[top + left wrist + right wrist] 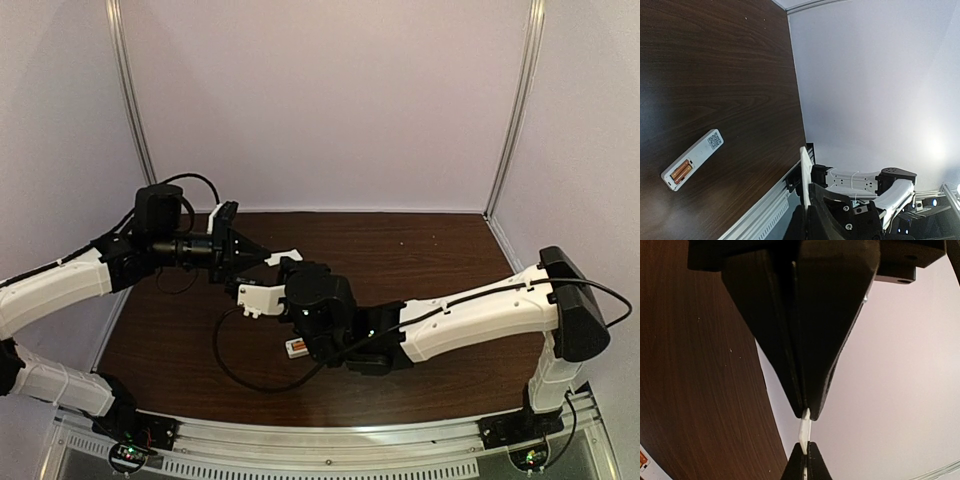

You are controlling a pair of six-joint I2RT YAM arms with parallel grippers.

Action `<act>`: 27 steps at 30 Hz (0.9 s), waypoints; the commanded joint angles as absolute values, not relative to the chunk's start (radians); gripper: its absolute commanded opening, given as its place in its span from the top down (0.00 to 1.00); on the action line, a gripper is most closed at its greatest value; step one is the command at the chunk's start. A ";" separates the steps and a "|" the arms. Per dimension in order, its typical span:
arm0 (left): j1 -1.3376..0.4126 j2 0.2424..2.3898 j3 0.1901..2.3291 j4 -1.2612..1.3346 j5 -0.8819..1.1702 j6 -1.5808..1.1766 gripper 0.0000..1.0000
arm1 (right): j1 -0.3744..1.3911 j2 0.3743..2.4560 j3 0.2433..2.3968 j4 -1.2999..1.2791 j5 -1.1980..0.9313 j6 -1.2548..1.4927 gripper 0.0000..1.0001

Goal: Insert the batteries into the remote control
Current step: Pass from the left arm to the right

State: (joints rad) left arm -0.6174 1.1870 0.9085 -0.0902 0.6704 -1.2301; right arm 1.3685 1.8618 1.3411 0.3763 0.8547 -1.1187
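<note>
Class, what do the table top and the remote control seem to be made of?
The table top: dark wood or wood-look laminate, judging by its grain lines; slight sheen. The remote control: probably white plastic, smooth and matte, with a printed label.

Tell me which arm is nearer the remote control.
Right. Its wrist hangs close over the remote control; the left gripper sits farther back, meeting the right gripper at the white cover plate.
</note>
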 commanded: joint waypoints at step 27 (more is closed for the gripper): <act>-0.502 0.943 1.014 -0.225 0.139 -0.802 0.03 | 1.209 1.465 1.246 0.155 0.438 -0.186 1.00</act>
